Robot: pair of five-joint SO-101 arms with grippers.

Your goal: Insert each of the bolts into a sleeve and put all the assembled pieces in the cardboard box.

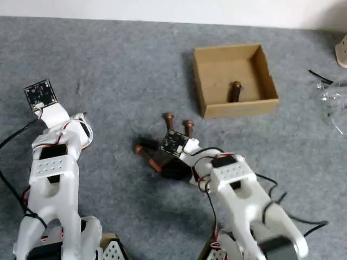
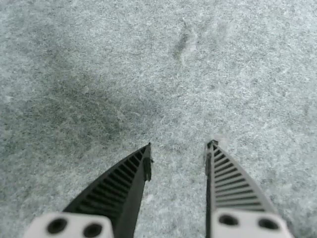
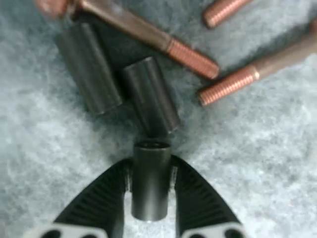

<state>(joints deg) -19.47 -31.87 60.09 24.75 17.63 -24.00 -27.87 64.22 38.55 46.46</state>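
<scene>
My right fingers (image 3: 194, 198) clamping sleeve (image 3: 151, 183); left fingers (image 2: 124, 188) hanging apart (idle). One assembled piece (image 1: 236, 91) sitting in cardboard box (image 1: 217, 73); four bolts (image 1: 188, 128) waiting.

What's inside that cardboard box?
One bolt in a dark sleeve rests by the near wall of the cardboard box; that wall hides its lower end and some floor.

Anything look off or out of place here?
Nothing stands out. Bolts and two sleeves lie loose on the carpet by the right gripper, which grips a third sleeve. One piece is in the cardboard box, against its wall.
</scene>
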